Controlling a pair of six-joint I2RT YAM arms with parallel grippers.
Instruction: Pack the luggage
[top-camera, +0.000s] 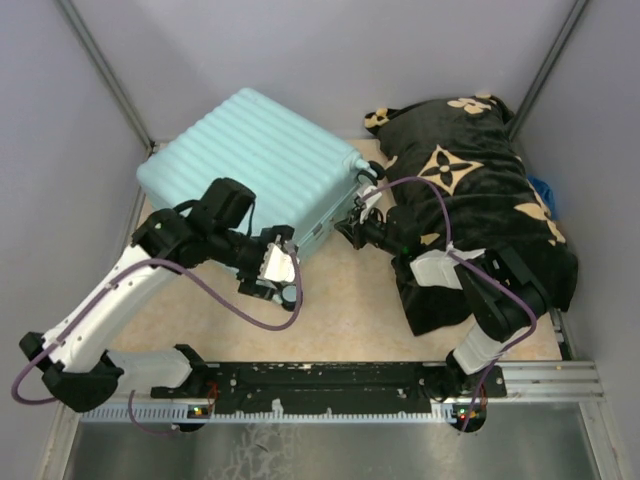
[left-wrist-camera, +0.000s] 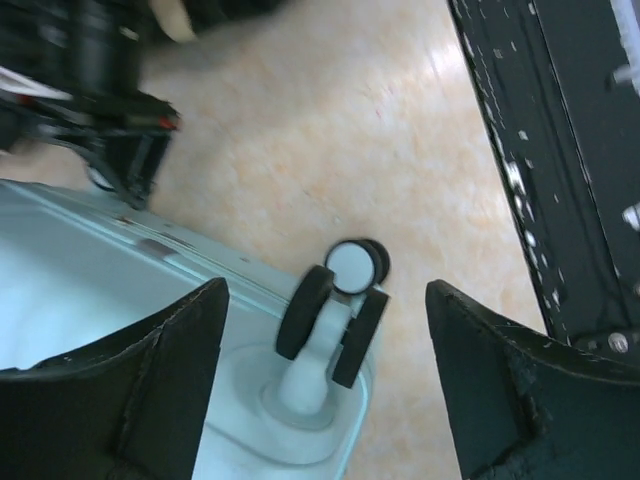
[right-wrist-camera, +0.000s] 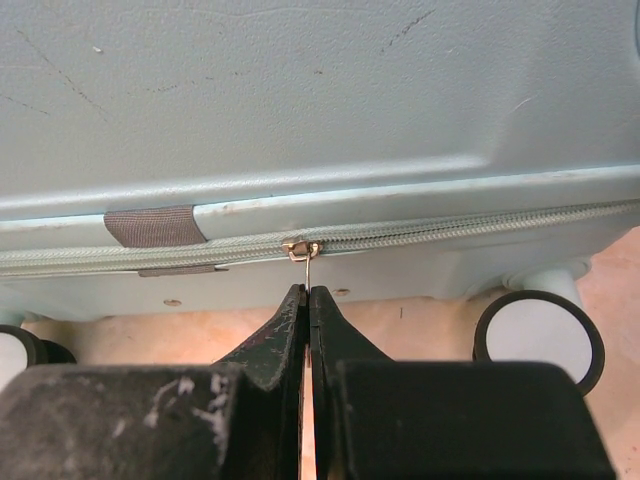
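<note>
Bench (top-camera: 370, 300): tan, mottled top, walled in by pale panels, with both arms bolted to a black rail (top-camera: 330, 378) along its near edge
Luggage (top-camera: 250, 150): pale mint hard-shell case with a ribbed shell, lying flat and shut on the back left part of the bench, turned at an angle so one corner points toward the arms
Blanket (top-camera: 480, 200): black with tan flower motifs, heaped on the right side of the bench, just beside the luggage and not inside it
Left gripper (left-wrist-camera: 325, 290): its arm reaches in from the left to the near corner of the luggage; the jaws stand wide apart with nothing between them, above a corner wheel
Right gripper (right-wrist-camera: 305, 300): pressed up to the right-hand side wall of the luggage, jaws together and pinching the small metal zip pull (right-wrist-camera: 301, 252) at their tips
Zip (right-wrist-camera: 450, 232): runs along the seam of the side wall, teeth closed on both sides of the pull in the right wrist view
Wheel (left-wrist-camera: 303, 312): black twin caster on a mint stem at the near corner, lying sideways over the bench
Grey tab (right-wrist-camera: 155, 226): short strip of webbing across the seam, left of the pull
</note>
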